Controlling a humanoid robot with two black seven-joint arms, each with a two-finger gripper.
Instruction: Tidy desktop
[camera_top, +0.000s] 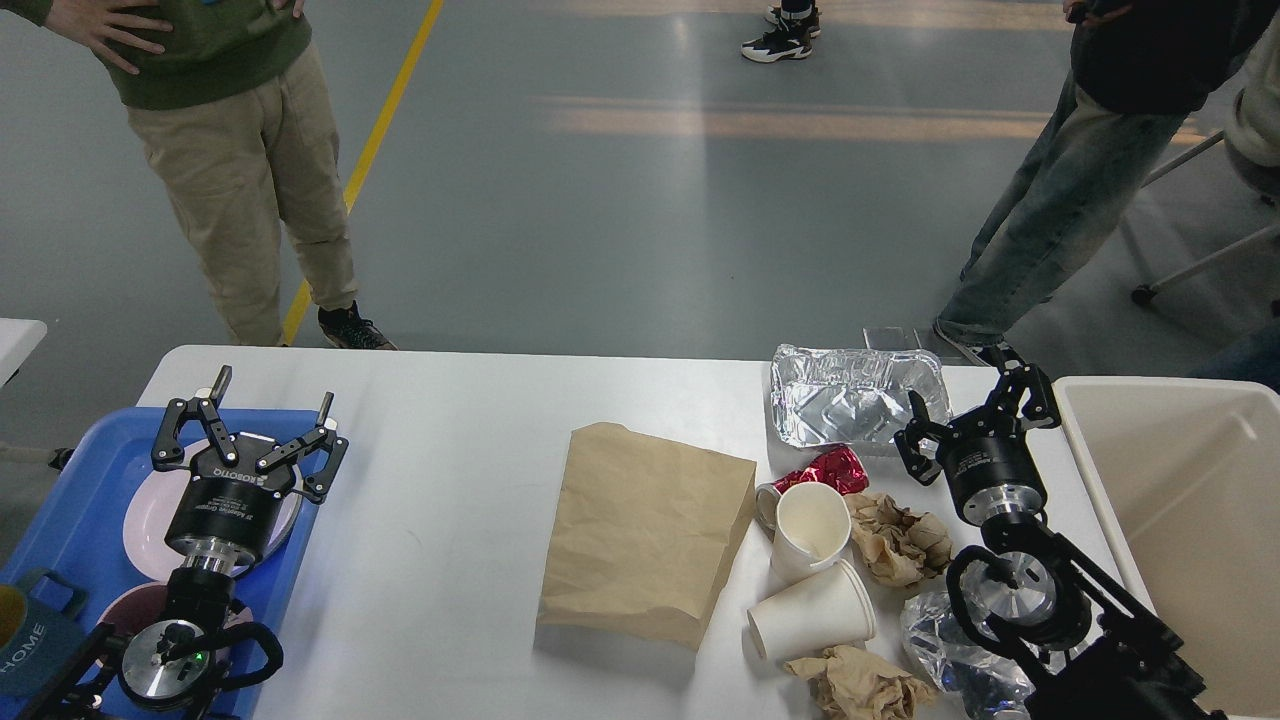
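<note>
The white desktop (450, 480) spans the view. On its right half lie a flat brown paper bag (645, 530), a foil tray (855, 400), a red wrapper (830, 468), two white paper cups (808, 525) (812, 622), two crumpled brown paper wads (900, 540) (860, 685) and crumpled clear plastic (940, 640). My left gripper (272, 395) is open and empty above the right edge of the blue tray (80, 500). My right gripper (965, 395) is open and empty, just right of the foil tray.
The blue tray at the left holds pale plates (145, 515) and a teal mug (25, 640). A beige bin (1190, 500) stands at the table's right end. People stand beyond the far edge. Bare table top lies between tray and paper bag.
</note>
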